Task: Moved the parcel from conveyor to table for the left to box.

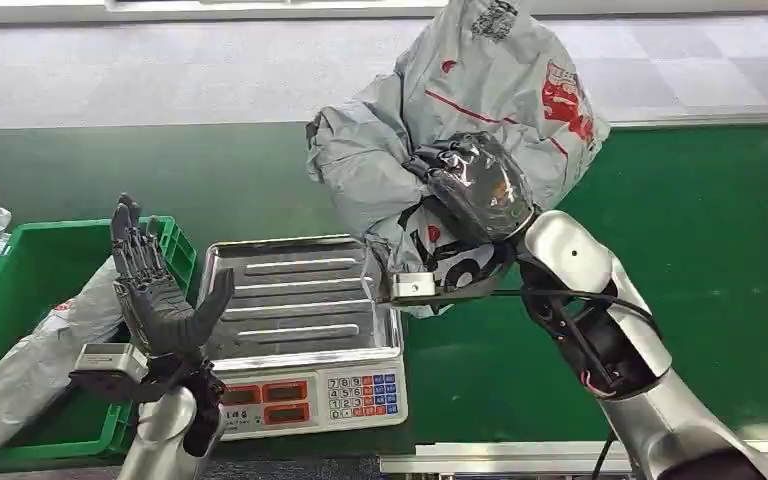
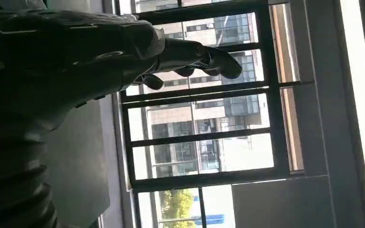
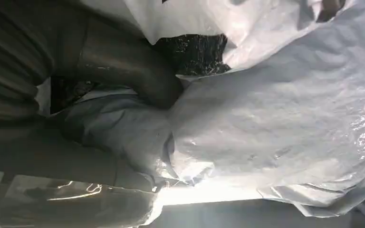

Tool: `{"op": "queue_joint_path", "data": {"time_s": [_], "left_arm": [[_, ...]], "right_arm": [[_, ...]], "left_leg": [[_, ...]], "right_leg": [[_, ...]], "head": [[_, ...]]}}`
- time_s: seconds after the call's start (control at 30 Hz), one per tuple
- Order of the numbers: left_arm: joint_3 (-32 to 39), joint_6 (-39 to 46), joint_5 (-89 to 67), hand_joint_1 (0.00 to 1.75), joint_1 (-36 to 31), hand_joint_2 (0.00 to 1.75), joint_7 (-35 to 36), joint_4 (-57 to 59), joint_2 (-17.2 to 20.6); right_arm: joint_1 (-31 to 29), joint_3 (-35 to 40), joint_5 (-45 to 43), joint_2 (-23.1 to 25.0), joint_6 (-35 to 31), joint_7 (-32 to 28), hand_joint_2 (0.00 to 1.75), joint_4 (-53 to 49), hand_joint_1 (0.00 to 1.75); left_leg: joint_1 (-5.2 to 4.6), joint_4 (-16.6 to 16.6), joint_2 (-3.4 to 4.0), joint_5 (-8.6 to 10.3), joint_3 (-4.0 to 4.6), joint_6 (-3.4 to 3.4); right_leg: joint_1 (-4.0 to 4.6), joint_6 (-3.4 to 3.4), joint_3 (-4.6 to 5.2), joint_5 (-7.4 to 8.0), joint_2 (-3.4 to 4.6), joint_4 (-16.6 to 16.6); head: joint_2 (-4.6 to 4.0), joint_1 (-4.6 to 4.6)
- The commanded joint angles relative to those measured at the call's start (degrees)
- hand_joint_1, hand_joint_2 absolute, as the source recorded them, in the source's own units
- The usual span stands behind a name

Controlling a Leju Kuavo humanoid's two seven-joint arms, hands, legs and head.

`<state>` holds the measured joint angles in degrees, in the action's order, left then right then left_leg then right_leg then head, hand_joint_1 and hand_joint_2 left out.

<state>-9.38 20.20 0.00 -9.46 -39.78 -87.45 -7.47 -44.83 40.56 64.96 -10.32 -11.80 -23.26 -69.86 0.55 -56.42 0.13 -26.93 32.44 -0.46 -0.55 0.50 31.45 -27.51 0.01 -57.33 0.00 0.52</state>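
Grey crinkled plastic wraps the parcel (image 1: 440, 130), a soft courier bag with red printing, which is held up in the air by the right hand (image 1: 480, 190). The right hand's fingers (image 1: 457, 160) are curled into the bag's side and are pressed into the film, so the parcel is gripped. The parcel is seen above the green conveyor (image 1: 720, 280) and over the far right corner of the scale (image 1: 305, 325), clear of its steel pan. In the right wrist view the pale film of the parcel (image 3: 275, 123) is bunched against the thumb.

The left hand (image 1: 155, 290) is raised upright beside the scale's left edge, with its fingers (image 1: 130, 240) spread and nothing held; in the left wrist view its fingertips (image 2: 218, 61) are seen against tall windows. A green crate (image 1: 30, 260) is placed to the left of the scale, and another grey bag (image 1: 50, 350) is lying in it.
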Motion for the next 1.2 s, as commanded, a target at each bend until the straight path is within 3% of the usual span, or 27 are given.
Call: {"op": "queue_joint_path", "data": {"time_s": [0.03, 0.17, 0.27, 0.47, 0.63, 0.8, 1.1, 1.2], "left_arm": [[-2.22, -0.46, 0.8, 0.0, -1.57, 1.75, -0.22, 5.31, -0.11], [-2.47, -0.19, 0.95, 0.0, -1.74, 1.75, -0.22, 5.46, -0.03], [-2.92, -0.12, 1.03, 0.0, -2.39, 1.75, -0.22, 6.07, 0.03], [-3.49, -0.39, 2.59, 0.0, -2.89, 1.75, -0.22, 6.95, 0.51], [-3.55, -0.61, 2.79, 0.0, -2.91, 1.75, -0.22, 6.92, 0.45], [-4.23, -1.26, 3.21, 0.0, -3.7, 1.75, -0.22, 8.48, -0.04], [-4.28, -1.17, 3.14, 0.0, -3.79, 1.75, -0.22, 8.59, -0.14], [-4.56, -1.37, 2.93, 0.0, -4.12, 1.75, -0.22, 8.89, -0.46]], "right_arm": [[-9.48, 13.73, -3.2, 8.84, 3.58, -0.55, 1.75, 26.28, 1.75], [-9.3, 14.83, -3.33, 10.73, 1.27, -0.06, 1.75, 29.62, 1.75], [-8.77, 17.89, -3.43, 12.73, 6.9, -1.17, 1.75, 34.05, 1.75], [-5.04, 23.49, -3.11, 17.82, 4.95, -1.16, 1.75, 41.83, 1.75], [-5.32, 23.9, -2.95, 17.82, 4.71, -1.23, 1.75, 42.03, 1.75], [-5.06, 26.01, -2.44, 18.61, -0.93, -2.31, 1.75, 41.42, 1.75], [-4.85, 26.14, -2.43, 18.88, -0.91, -2.24, 1.75, 41.38, 1.75], [-3.73, 26.19, -3.41, 19.4, -3.59, -4.13, 1.75, 40.63, 1.75]], "left_leg": [[0.0, 0.14, 0.15, 0.06, -0.13, -0.01], [0.0, 0.06, 0.12, 0.02, -0.08, 0.0], [-0.01, 0.03, -0.01, 0.04, 0.0, 0.01], [0.01, 0.18, 0.06, 0.07, -0.13, -0.01], [-0.01, 0.03, -0.06, 0.02, 0.0, 0.0], [0.0, 0.05, -0.05, 0.04, 0.02, 0.01], [0.0, 0.02, -0.07, 0.02, 0.02, 0.0], [0.01, 0.09, -0.1, 0.07, 0.02, 0.01]], "right_leg": [[0.0, -0.05, -0.05, 0.1, 0.15, 0.1], [0.0, -0.03, -0.03, 0.06, 0.14, 0.04], [0.0, -0.03, 0.03, 0.03, 0.0, 0.0], [0.02, -0.05, -0.09, 0.09, 0.06, 0.15], [0.0, -0.02, 0.04, 0.0, -0.05, 0.01], [0.01, -0.01, 0.04, 0.03, -0.04, 0.04], [0.0, -0.01, 0.05, 0.0, -0.05, 0.01], [0.02, -0.02, 0.03, 0.05, -0.09, 0.1]], "head": [[0.0, -0.02], [0.0, -0.02], [0.0, -0.02], [0.0, -0.04], [0.0, 0.0], [0.0, -0.02], [0.0, -0.02], [0.0, -0.02]]}}
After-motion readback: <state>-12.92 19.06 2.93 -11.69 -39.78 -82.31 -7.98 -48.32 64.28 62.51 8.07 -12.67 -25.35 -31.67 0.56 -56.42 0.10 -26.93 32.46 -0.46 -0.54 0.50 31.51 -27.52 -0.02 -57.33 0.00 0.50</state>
